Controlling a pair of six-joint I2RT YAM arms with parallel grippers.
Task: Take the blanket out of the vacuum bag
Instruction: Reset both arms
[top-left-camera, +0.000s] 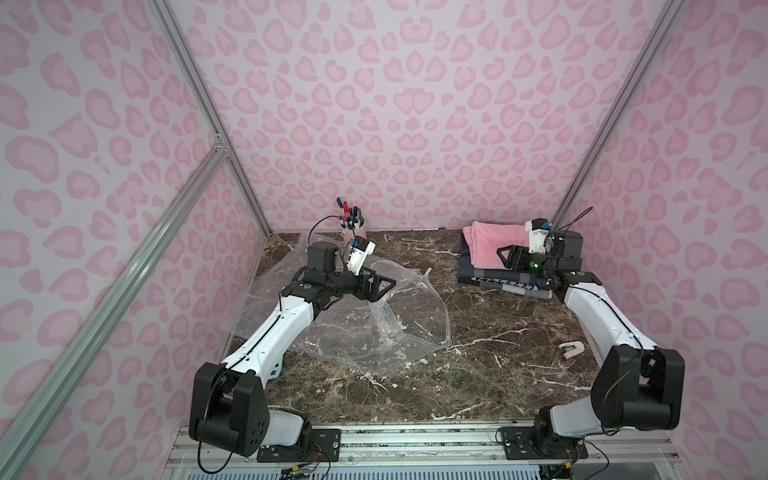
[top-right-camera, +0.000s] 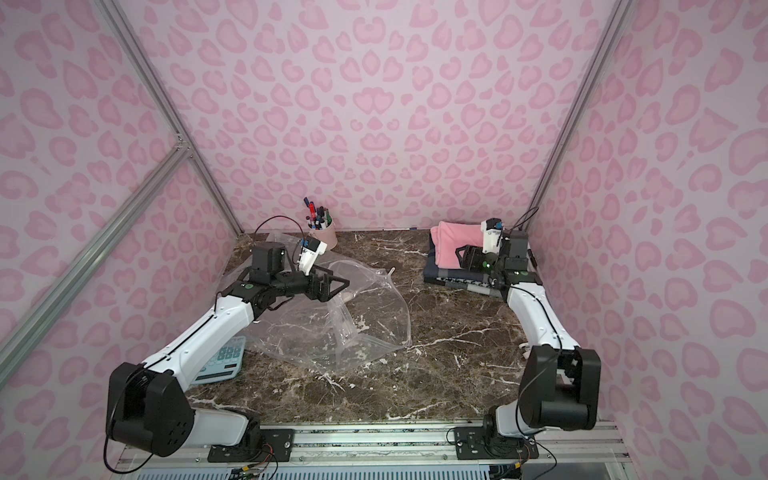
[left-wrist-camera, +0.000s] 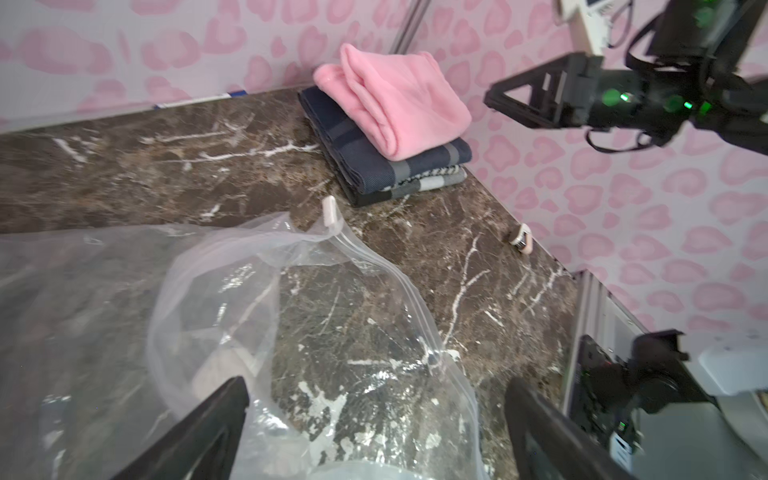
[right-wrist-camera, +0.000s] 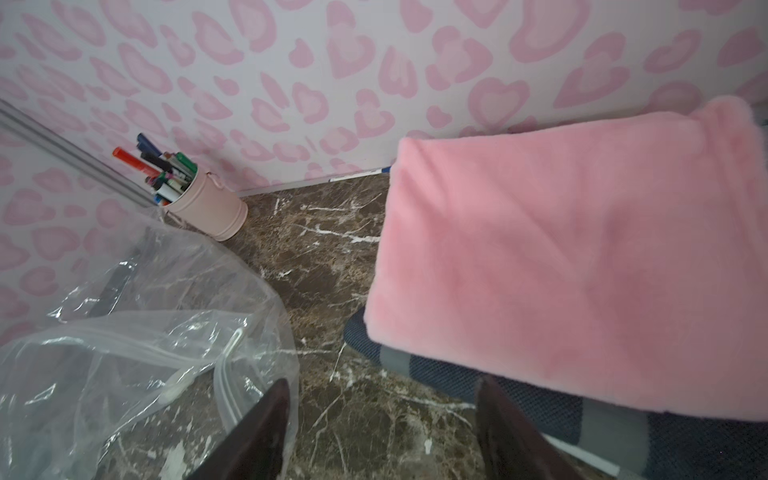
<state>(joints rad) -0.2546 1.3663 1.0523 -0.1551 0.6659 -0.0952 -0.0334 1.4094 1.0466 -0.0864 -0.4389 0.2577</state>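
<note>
Fluffy pink folded blanket (top-left-camera: 496, 243) was seen stacked on dark folded cloths (top-left-camera: 482, 276), well apart from the crinkly clear plastic vacuum bag (top-left-camera: 374, 328). The left hand (left-wrist-camera: 376, 380) and right hand (right-wrist-camera: 382, 379) were both seen spread, empty.

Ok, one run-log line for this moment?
vacuum bag: empty, crumpled on table | blanket: out, folded atop dark folded cloths | left gripper: open, over bag | right gripper: open, near blanket, holding nothing

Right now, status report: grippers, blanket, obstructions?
Left gripper open, right gripper open, both empty. Pink blanket out, atop dark folded cloths. Vacuum bag empty.
</note>
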